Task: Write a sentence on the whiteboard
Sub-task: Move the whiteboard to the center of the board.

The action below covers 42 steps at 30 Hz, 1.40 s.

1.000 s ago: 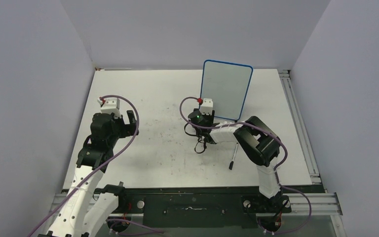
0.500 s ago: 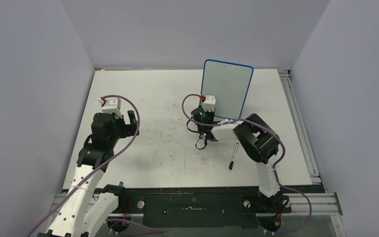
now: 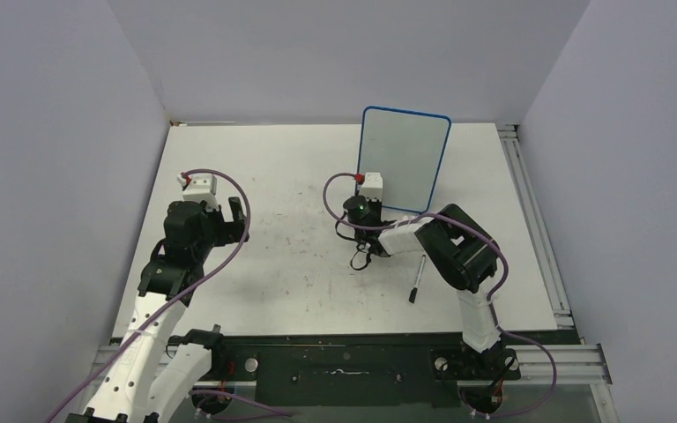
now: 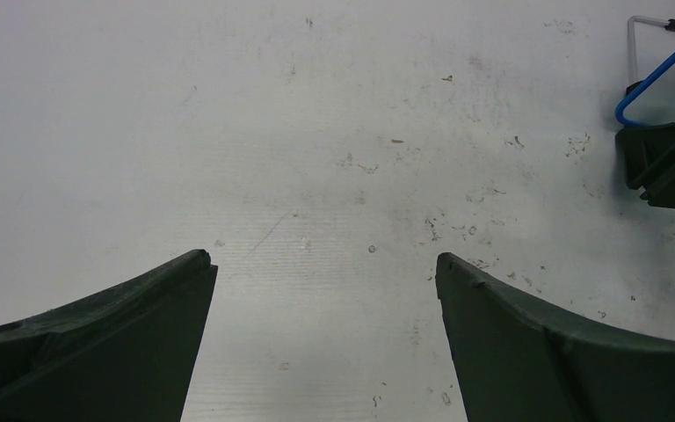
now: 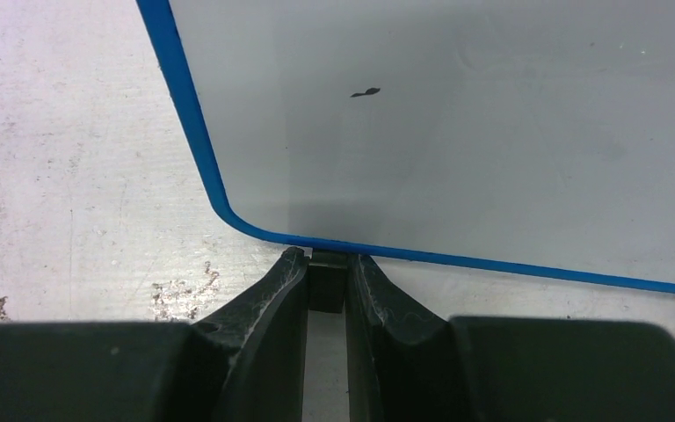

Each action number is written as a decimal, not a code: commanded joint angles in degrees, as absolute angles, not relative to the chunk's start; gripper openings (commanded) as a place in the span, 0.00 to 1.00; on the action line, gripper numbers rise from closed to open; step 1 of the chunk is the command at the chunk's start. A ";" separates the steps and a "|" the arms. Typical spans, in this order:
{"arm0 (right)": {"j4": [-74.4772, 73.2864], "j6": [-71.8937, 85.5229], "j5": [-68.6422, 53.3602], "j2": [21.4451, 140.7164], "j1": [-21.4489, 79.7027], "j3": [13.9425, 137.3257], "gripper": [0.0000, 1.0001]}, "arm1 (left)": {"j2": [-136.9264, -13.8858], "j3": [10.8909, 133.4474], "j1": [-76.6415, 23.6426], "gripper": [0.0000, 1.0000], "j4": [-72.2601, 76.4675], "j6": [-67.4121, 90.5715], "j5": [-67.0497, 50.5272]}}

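No sentence is written on the whiteboard [image 5: 457, 114]; its black foot [image 5: 326, 286] is clamped by the right fingers [image 5: 268, 299]. The left fingers [image 4: 141, 325] are spread, and the marker [image 3: 416, 280] lies ungrasped.

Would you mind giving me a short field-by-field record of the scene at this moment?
whiteboard: standing at the far side of the table, blank but for one small black mark
pen: lying on the table beside the right arm, not held
left gripper: open, above the table
right gripper: shut on the black foot under the board's lower edge
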State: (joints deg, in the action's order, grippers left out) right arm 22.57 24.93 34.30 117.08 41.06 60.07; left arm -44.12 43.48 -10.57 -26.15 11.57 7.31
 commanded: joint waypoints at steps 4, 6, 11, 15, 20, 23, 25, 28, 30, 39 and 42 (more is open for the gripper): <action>25.70 24.02 33.83 113.57 44.99 54.64 0.05 | -44.43 44.74 -10.44 0.96 -25.03 11.07 7.48; 25.83 24.85 34.11 112.58 46.18 53.27 0.05 | -44.42 44.69 -10.35 0.96 -25.03 11.07 7.43; 26.40 27.27 33.48 109.43 49.22 49.50 0.05 | -44.72 44.72 -10.11 0.96 -24.97 11.14 7.10; 26.21 28.32 33.29 107.52 52.58 47.62 0.05 | -45.02 44.76 -9.95 0.96 -24.90 11.21 6.73; 25.84 29.32 33.82 106.07 57.07 45.69 0.05 | -45.13 44.82 -9.71 0.96 -24.89 11.34 6.38; 26.45 29.86 34.03 105.42 60.28 44.27 0.05 | -45.14 44.80 -9.54 0.96 -24.95 11.42 6.28; 26.67 30.15 34.60 105.14 62.61 43.68 0.05 | -45.09 44.82 -9.30 0.96 -25.01 11.47 6.26; 27.03 31.05 34.21 105.03 66.06 43.09 0.05 | -45.17 44.77 -9.15 0.96 -24.98 11.51 6.25; 27.31 31.38 34.21 105.11 67.68 43.07 0.05 | -45.18 44.73 -9.14 0.96 -24.96 11.60 6.15; 28.30 31.13 34.80 104.68 74.09 42.69 0.05 | -44.96 44.61 -8.92 0.96 -25.18 11.69 6.16; 27.97 31.46 34.20 104.61 74.52 42.64 0.08 | -45.13 44.71 -8.78 0.96 -25.08 11.69 6.15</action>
